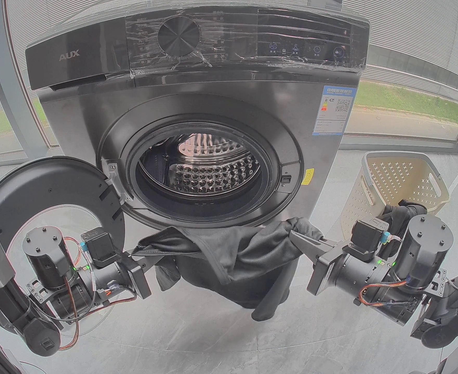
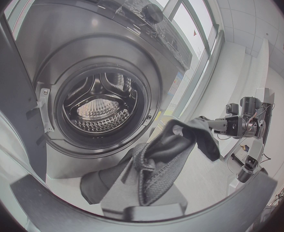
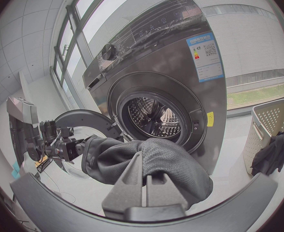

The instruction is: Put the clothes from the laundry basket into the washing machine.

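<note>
1. Currently both arms sit low in front of the washing machine (image 1: 83,115), one on each side of its open port. The forearms are roughly level and angled inward toward each other.
2. Left end effector (image 1: 144,254): fingers closed down on the left end of a dark garment (image 1: 229,255). The left wrist view shows the cloth bunched between the fingers.
3. Right end effector (image 1: 297,236): fingers pinched tight on the garment's right end, with fabric folded over the fingertips.
4. The garment spans between the two end effectors and sags in the middle. It is just below and in front of the drum opening (image 1: 203,170), not inside it. A loose tail hangs down toward the floor (image 1: 187,333).
5. The door (image 1: 42,188) is swung wide open to the robot's left, behind the left arm.
6. The laundry basket (image 1: 395,177) stands on the floor to the right of the machine, just behind the right arm. Another dark piece of clothing (image 1: 403,215) is draped over its near rim.
</note>
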Motion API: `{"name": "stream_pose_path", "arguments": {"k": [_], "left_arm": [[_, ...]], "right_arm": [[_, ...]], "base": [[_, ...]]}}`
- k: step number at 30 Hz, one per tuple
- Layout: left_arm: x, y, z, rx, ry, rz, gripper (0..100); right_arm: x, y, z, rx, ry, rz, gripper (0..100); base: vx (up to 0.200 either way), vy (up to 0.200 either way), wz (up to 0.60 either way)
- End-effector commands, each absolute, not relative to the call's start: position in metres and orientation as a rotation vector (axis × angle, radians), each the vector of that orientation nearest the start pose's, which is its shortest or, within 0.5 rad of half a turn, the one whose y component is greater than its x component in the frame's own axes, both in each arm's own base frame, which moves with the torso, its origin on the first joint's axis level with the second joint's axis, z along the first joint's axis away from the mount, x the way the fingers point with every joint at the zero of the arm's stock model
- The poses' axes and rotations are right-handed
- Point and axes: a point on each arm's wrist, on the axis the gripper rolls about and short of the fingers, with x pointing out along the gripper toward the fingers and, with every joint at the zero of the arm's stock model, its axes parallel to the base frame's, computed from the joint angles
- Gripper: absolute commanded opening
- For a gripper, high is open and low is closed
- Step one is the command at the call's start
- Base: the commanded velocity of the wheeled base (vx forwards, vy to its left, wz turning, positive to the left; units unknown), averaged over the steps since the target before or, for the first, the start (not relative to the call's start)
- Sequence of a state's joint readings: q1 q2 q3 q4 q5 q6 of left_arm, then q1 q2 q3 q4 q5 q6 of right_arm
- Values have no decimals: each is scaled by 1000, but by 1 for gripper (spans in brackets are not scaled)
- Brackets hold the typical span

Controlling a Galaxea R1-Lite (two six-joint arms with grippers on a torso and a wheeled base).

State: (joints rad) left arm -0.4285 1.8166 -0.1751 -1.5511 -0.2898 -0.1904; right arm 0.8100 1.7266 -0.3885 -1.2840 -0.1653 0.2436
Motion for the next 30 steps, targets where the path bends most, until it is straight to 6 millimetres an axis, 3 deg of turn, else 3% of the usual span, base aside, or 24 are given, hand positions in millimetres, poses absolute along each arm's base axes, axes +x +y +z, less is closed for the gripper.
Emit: {"name": "stream_pose_path", "arguments": {"k": [1, 8, 9, 11, 16, 18, 19, 30], "left_arm": [[211, -102, 111, -177, 119, -708, 0], [215, -103, 117, -182, 89, -709, 0], [215, -104, 117, -182, 90, -709, 0], [215, -104, 116, -181, 91, -709, 0], [218, -106, 121, -179, 62, -710, 0], [218, -106, 122, -180, 60, -710, 0], [218, -106, 123, -181, 56, -711, 0], [218, -108, 121, -182, 63, -712, 0]], "right_arm": [[180, 183, 133, 198, 150, 641, 0], [182, 186, 122, 182, 193, 648, 0], [183, 187, 119, 177, 201, 647, 100], [185, 189, 115, 171, 217, 643, 100], [186, 188, 81, 97, 351, 616, 100], [186, 188, 80, 96, 354, 615, 100], [192, 192, 68, 76, 382, 608, 100], [205, 209, 53, 30, 357, 698, 100]], "base": [[0, 0, 0], [0, 0, 0], [0, 0, 0], [0, 0, 0], [0, 0, 0], [0, 0, 0], [0, 0, 0], [0, 0, 0]]}}
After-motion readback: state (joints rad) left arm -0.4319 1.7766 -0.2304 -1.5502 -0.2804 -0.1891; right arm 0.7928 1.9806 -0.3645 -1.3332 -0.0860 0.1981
